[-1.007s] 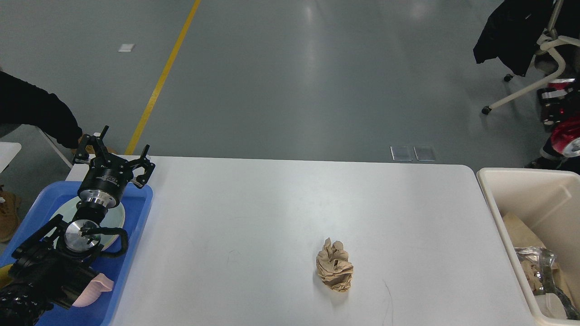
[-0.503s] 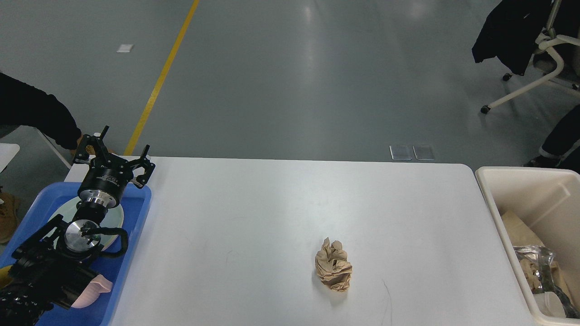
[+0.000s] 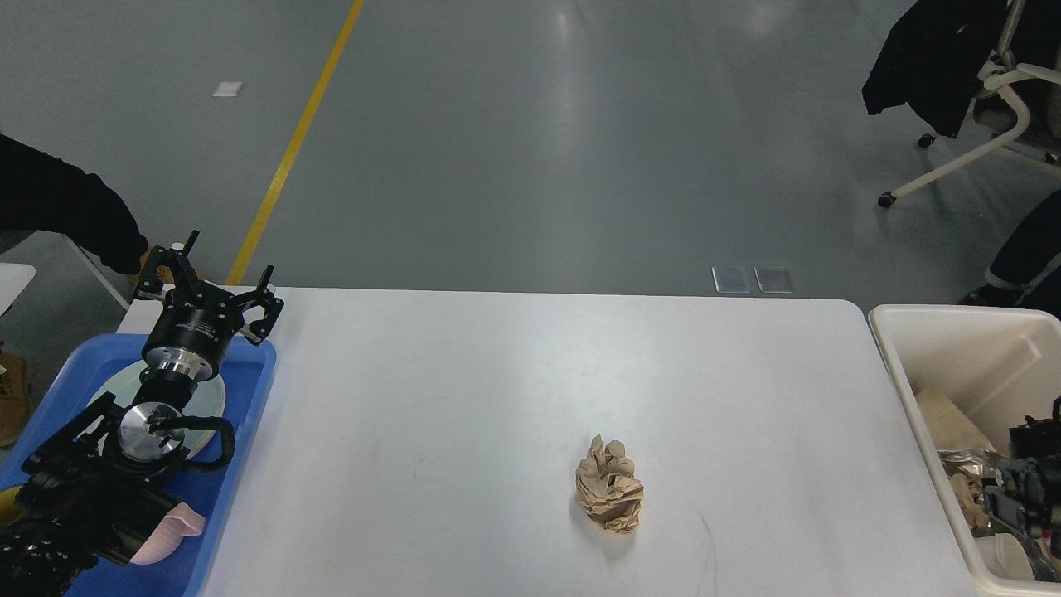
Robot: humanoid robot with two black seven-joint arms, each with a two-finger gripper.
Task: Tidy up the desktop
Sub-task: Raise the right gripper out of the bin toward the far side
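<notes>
The white desktop (image 3: 497, 373) fills the middle of the head view. A crumpled brown paper ball (image 3: 610, 496) lies on it, right of centre and towards the front edge. My left gripper (image 3: 214, 280) hangs over the far end of the blue tray (image 3: 249, 390) at the table's left side, open with nothing between its fingers. Far from the paper ball, at the right edge, my right gripper (image 3: 1032, 477) shows as a small dark shape over the cream bin (image 3: 953, 348). Its fingers cannot be told apart.
The blue tray holds a pale green plate (image 3: 211, 400) and a pink item (image 3: 172, 533), partly under my left arm. The bin holds brown paper (image 3: 945, 419) and crinkled wrappers. A person's dark sleeve (image 3: 66, 207) reaches in behind the tray. A chair (image 3: 978, 124) stands on the floor at back right.
A dark part of my right arm has come into view at the right edge over the bin. The left arm and the paper ball have not moved.
</notes>
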